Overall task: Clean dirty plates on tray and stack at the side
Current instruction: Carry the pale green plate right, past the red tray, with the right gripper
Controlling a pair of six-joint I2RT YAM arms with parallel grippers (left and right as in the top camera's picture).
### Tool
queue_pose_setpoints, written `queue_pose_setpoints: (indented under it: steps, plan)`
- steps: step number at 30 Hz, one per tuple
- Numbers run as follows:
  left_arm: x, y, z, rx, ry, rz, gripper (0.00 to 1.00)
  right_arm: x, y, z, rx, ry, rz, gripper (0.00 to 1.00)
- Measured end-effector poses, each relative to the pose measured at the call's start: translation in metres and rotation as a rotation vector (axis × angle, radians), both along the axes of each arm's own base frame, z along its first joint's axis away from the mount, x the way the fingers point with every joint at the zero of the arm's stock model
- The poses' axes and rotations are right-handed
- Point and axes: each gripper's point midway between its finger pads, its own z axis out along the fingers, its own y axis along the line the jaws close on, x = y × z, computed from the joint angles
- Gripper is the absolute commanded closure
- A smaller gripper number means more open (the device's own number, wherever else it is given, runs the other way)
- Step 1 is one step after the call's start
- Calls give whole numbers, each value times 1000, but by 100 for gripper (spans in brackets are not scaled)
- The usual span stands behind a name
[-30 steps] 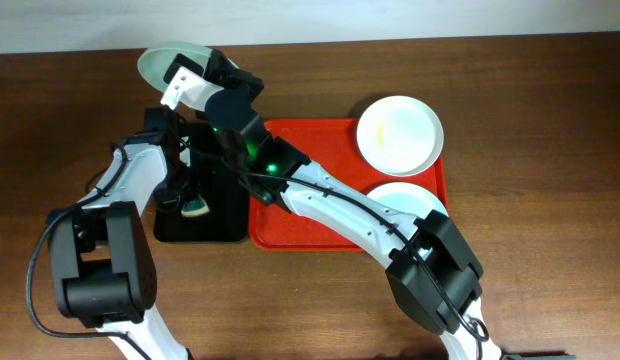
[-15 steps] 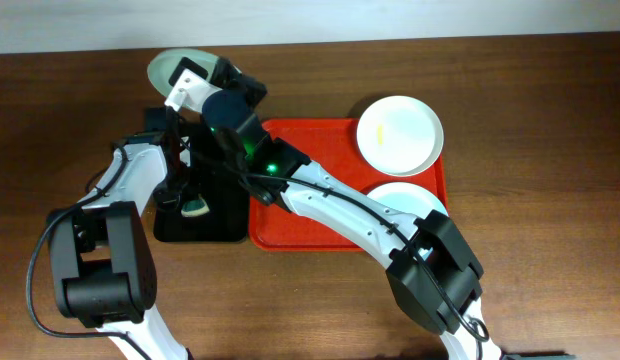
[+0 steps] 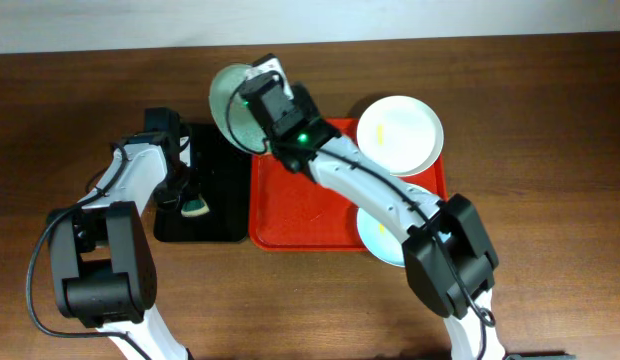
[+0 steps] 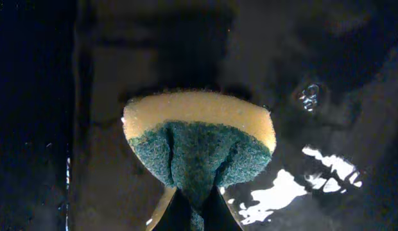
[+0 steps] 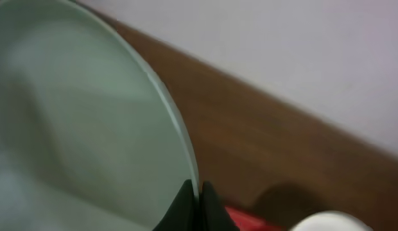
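Observation:
My right gripper (image 3: 258, 88) is shut on the rim of the pale mint green plate (image 3: 228, 100), held tilted in the air over the gap between the black tray and the red-orange tray (image 3: 300, 215). In the right wrist view the fingers (image 5: 198, 196) pinch the plate's edge (image 5: 70, 115). A white plate (image 3: 398, 132) with a yellow smear lies at the red tray's far right corner. A light blue plate (image 3: 375, 232) lies at its near right, partly under my right arm. My left gripper (image 4: 196, 208) is shut on a yellow and green sponge (image 4: 198, 138) over the black tray; the sponge also shows in the overhead view (image 3: 196, 207).
The black tray (image 3: 215, 195) lies left of the red tray and its wet floor (image 4: 327, 96) fills the left wrist view. Brown tabletop (image 3: 550, 150) surrounds both trays. A pale wall (image 3: 410, 15) runs along the far edge.
My right gripper has carried the mint green plate to the right, from beyond the black tray's far end toward the red tray. The left arm has not moved.

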Motion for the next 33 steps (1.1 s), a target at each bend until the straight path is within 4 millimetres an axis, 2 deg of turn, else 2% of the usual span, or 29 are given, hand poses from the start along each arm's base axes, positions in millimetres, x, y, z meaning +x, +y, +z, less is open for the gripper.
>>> queue_pose_setpoints:
  steps: [4,7,10,12,15,17,20,23,24,25,26,28,29,30,33]
  plan:
    - [0,0,0,0,0,0,98,-6,-6,-25,140,169,21,96]
    - [0,0,0,0,0,0,98,-19,-5,-42,245,329,86,96]
    - [0,0,0,0,0,0,98,-30,-13,-48,322,450,120,96]
    - [0,0,0,0,-1,0,98,-34,-31,-43,376,515,110,96]
    - [0,0,0,0,0,0,98,-30,-69,-26,424,540,56,96]
    - [0,0,0,0,-1,0,98,-27,-107,-12,455,546,-6,96]
    - [0,0,0,0,-1,0,98,-20,-172,5,496,528,-128,96]
    - [0,0,0,0,-1,0,98,-18,-232,11,529,519,-248,96]
    - [0,0,0,0,-1,0,98,-19,-246,11,535,518,-277,96]
    - [0,0,0,0,-1,0,98,-21,-282,9,555,522,-354,96]
    - [0,0,0,0,-1,0,98,-25,-309,7,569,529,-413,96]
    - [0,0,0,0,-1,-2,98,-33,-349,4,592,535,-503,96]
    - [0,0,0,0,-1,-2,98,-36,-359,3,598,535,-526,96]
    - [0,0,0,0,-1,-3,98,-44,-393,2,620,528,-601,96]
    - [0,0,0,0,-1,-3,98,-65,-441,-2,656,534,-718,96]
